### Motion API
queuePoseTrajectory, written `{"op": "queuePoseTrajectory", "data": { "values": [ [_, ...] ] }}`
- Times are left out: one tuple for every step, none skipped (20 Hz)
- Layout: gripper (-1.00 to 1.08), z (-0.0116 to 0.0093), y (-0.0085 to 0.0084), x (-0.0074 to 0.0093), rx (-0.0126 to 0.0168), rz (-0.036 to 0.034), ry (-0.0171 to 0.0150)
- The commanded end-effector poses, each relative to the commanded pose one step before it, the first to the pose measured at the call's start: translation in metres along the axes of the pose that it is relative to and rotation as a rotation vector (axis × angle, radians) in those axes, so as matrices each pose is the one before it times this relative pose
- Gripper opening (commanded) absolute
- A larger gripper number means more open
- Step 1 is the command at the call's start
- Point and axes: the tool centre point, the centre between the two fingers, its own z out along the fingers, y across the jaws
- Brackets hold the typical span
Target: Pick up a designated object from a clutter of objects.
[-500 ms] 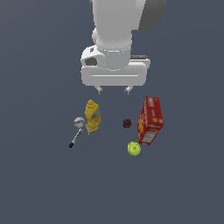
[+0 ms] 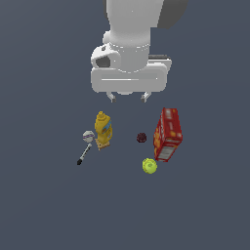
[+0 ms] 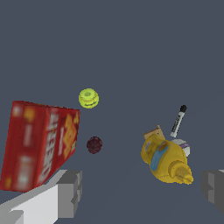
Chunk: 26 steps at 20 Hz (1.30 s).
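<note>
The dark maroon ball [image 2: 141, 137] lies on the grey floor between the yellow bottle [image 2: 103, 129] and the red box [image 2: 168, 134]. It also shows in the wrist view [image 3: 94, 145]. The yellow-green ball [image 2: 149, 166] lies in front of it. The thin silver-and-black tool [image 2: 85, 146] lies beside the bottle on the exterior view's left. My gripper [image 2: 129, 98] hangs open and empty above and behind the clutter, apart from every object. In the wrist view its fingers [image 3: 70, 194] frame the bottle [image 3: 166, 159] and maroon ball.
The floor [image 2: 49, 205] is plain dark grey-blue all around the clutter. The red box stands next to the maroon ball on the exterior view's right, the bottle on its left. The yellow-green ball [image 3: 89, 98] and tool [image 3: 178, 121] also show in the wrist view.
The arm has shifted slightly; the gripper stays open above the clutter. The objects have not moved.
</note>
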Motion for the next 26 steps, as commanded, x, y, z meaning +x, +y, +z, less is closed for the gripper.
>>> {"op": "queuePoseTrajectory", "data": {
  "values": [
    [1.00,-0.00247,-0.00080,0.00105,-0.00109,-0.00787,0.00551],
    [1.00,0.00042,0.00009,-0.00021,0.00016,0.00121,-0.00095],
    [1.00,0.00005,0.00023,-0.00025,0.00029,0.00192,-0.00100],
    [1.00,-0.00022,0.00016,-0.00004,0.00012,0.00067,-0.00012],
    [1.00,0.00018,-0.00014,0.00005,-0.00012,-0.00066,0.00015],
    [1.00,0.00074,-0.00019,0.00012,-0.00025,-0.00135,0.00012],
    [1.00,0.00132,-0.00041,0.00017,-0.00042,-0.00225,0.00004],
    [1.00,0.00190,-0.00044,0.00021,-0.00053,-0.00280,-0.00008],
    [1.00,0.00248,-0.00061,0.00024,-0.00068,-0.00359,-0.00017],
    [1.00,0.00305,-0.00071,0.00027,-0.00079,-0.00429,-0.00025],
    [1.00,0.00361,-0.00088,0.00029,-0.00093,-0.00512,-0.00032],
    [1.00,0.00413,-0.00100,0.00030,-0.00103,-0.00584,-0.00038],
    [1.00,0.00461,-0.00115,0.00030,-0.00113,-0.00662,-0.00040],
    [1.00,0.00513,-0.00128,0.00029,-0.00122,-0.00745,-0.00041],
    [1.00,0.00562,-0.00144,0.00027,-0.00130,-0.00829,-0.00042],
    [1.00,0.00611,-0.00158,0.00022,-0.00135,-0.00905,-0.00047],
    [1.00,0.00665,-0.00174,0.00015,-0.00139,-0.00987,-0.00053],
    [1.00,0.00715,-0.00189,0.00007,-0.00141,-0.01068,-0.00057],
    [1.00,0.00766,-0.00209,-0.00004,-0.00142,-0.01158,-0.00061],
    [1.00,0.00816,-0.00227,-0.00017,-0.00139,-0.01245,-0.00064],
    [1.00,0.00866,-0.00247,-0.00032,-0.00134,-0.01336,-0.00068],
    [1.00,0.00915,-0.00268,-0.00050,-0.00126,-0.01426,-0.00071],
    [1.00,0.00963,-0.00292,-0.00070,-0.00116,-0.01521,-0.00074],
    [1.00,0.01009,-0.00315,-0.00093,-0.00101,-0.01613,-0.00075],
    [1.00,0.01036,-0.00335,-0.00116,-0.00081,-0.01679,-0.00075],
    [1.00,0.01027,-0.00345,-0.00136,-0.00058,-0.01689,-0.00072]
  ]
}}
